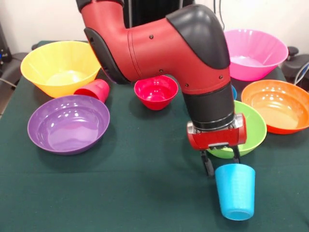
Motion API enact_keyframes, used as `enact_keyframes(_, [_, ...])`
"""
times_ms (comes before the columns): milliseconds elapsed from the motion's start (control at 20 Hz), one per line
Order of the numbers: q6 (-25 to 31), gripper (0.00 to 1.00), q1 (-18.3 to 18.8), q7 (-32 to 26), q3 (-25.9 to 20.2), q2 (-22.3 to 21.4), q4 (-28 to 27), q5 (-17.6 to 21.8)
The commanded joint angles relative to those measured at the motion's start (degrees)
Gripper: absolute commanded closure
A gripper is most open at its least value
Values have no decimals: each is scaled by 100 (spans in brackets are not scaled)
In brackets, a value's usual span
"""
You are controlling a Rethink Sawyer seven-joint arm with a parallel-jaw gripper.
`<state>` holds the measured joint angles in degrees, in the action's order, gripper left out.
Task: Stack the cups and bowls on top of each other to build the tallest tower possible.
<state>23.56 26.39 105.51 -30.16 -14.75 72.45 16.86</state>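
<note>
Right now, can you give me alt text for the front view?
The arm's gripper is open at the blue cup's rim just above the green table. Around it: purple, yellow, pink, orange, lime and small red bowls; a red cup lies tipped.

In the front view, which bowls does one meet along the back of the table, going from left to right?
Yellow bowl → small red bowl → pink bowl → orange bowl. The green bowl, partly behind the arm, is left out.
</note>
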Motion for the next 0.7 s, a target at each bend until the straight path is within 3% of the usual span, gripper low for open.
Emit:
enact_keyframes(50, [-304, 0, 117, -156, 142, -214, 393, 486])
enact_keyframes(100, [-508, 0, 147, -162, 136, -178, 425, 574])
enact_keyframes(150, [-780, 100, 187, -124, 162, -125, 483, 658])
enact_keyframes(700, [-979, 100, 225, -142, 218, -148, 499, 879])
